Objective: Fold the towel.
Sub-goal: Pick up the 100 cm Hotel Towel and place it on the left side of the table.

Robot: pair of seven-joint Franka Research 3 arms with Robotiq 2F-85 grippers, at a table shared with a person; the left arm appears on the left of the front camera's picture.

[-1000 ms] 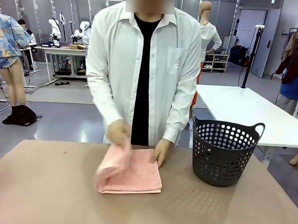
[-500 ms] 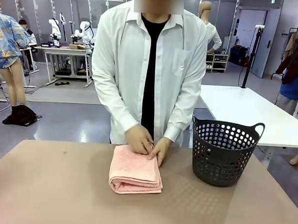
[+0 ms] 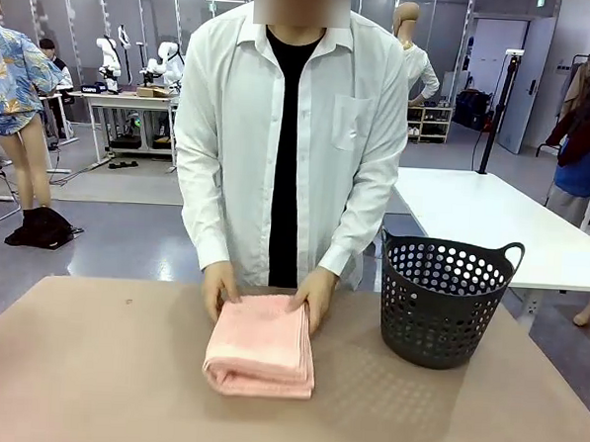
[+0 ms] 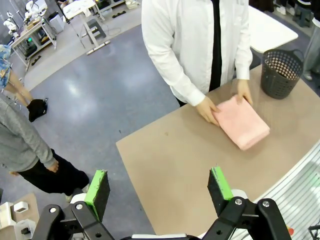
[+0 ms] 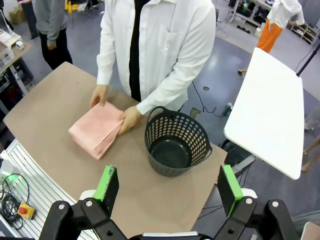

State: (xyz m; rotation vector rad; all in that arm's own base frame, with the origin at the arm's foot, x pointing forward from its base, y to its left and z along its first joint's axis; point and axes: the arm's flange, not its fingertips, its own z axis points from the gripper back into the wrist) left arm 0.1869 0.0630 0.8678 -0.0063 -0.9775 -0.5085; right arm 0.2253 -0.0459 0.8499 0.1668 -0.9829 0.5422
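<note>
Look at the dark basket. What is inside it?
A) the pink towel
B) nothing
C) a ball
B: the right wrist view looks down into the basket and shows its bare bottom, while the folded towel lies on the table beside it, under the person's hands.

Person's hands point(image 4: 207, 109) flank the folded towel point(image 4: 242, 122); tool point(image 4: 158, 188) spread wide

The person's hands point(image 3: 316, 293) are flanking the folded towel point(image 3: 262, 344); the dark basket point(image 3: 445, 300) is blocking its right side, leaving the near table point(image 3: 89, 379) free.
</note>
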